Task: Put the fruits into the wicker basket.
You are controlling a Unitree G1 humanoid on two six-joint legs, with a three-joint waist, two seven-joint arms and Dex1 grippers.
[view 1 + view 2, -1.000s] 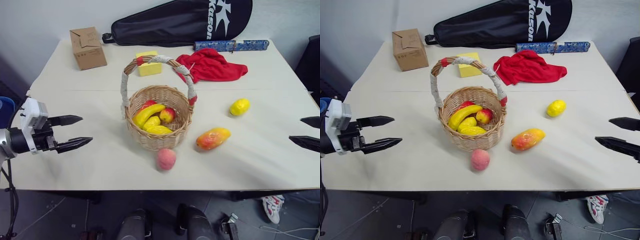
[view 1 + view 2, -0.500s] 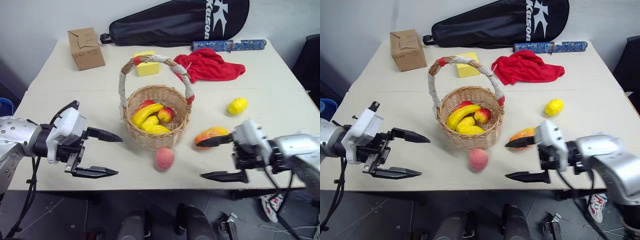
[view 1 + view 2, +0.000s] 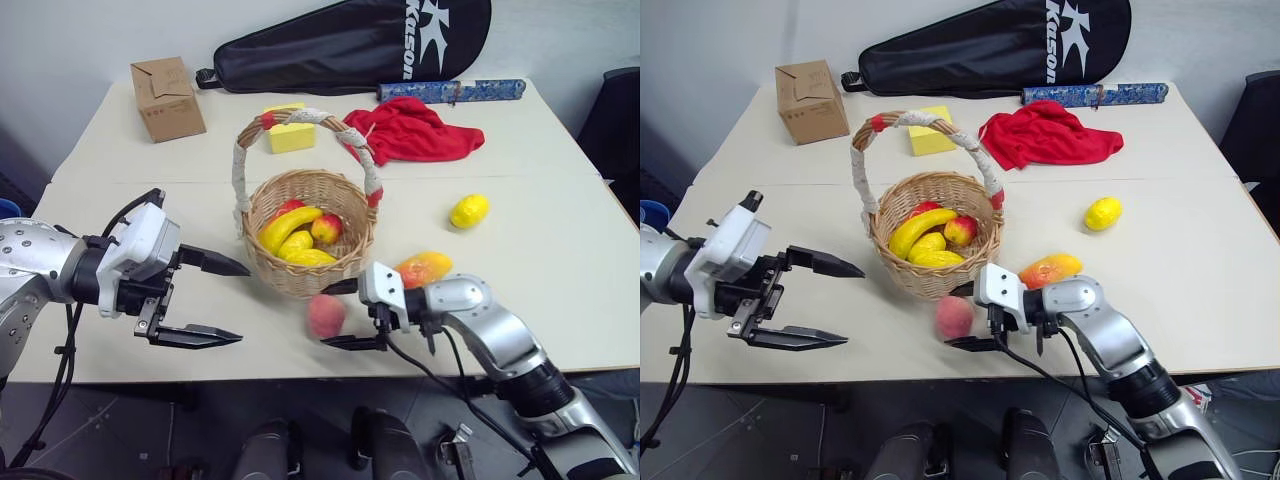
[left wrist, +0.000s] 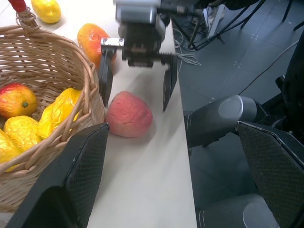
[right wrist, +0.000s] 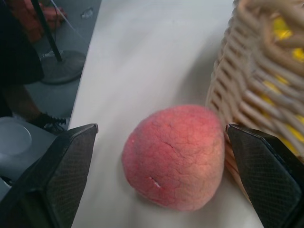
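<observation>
Your right gripper (image 3: 337, 314) sits low over the table (image 3: 560, 270) with its fingers spread wide, one on each side of the peach (image 3: 326, 315); neither finger visibly touches it. The peach rests on the table just in front of the wicker basket (image 3: 300, 280), close to its wall, near the front edge of the table.

Your left gripper (image 3: 222, 301) hovers to the left of the basket, fingers wide apart, holding nothing, pointed toward the basket and peach.

Inside the basket: a banana (image 3: 288, 227), a red apple (image 3: 326, 229) and more yellow fruit beneath them.

Still out on the table: the mango (image 3: 424, 268), just behind your right arm and right of the basket; the lemon (image 3: 468, 211) farther right, well apart from the basket.

At the far side: cardboard box (image 3: 166, 98), yellow block (image 3: 285, 134), red cloth (image 3: 415, 130), black racket bag (image 3: 350, 45).
</observation>
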